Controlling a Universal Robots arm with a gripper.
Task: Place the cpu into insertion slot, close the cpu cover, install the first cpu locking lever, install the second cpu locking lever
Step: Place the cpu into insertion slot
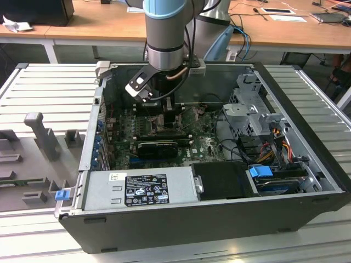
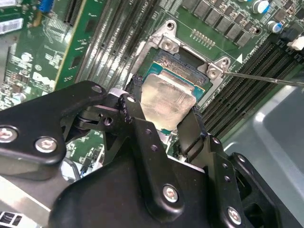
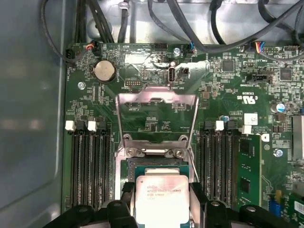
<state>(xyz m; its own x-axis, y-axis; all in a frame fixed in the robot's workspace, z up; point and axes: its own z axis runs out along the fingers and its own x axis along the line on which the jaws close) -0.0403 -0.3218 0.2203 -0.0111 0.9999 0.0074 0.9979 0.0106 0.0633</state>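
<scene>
Behind the grey power supply box (image 1: 137, 189) at the near side of an open computer case (image 1: 192, 230), past a long black card (image 1: 159, 147), the robot arm (image 1: 164, 33) reaches straight down, wrist vertical, its gripper (image 1: 164, 116) low over the green circuit board (image 1: 205, 145). In the second wrist view the two black fingers (image 2: 137, 123) clamp opposite edges of the cpu (image 2: 166, 99), which lies flat, silvery face up, square to the insertion slot (image 2: 167, 43) directly beneath; whether it is fully seated cannot be told. Beyond the chip, in the first wrist view, the cpu cover (image 3: 142, 97) stands tipped open at the slot's far side, board showing through its window. Dark cables (image 3: 100, 21) run past the board's far edge.
</scene>
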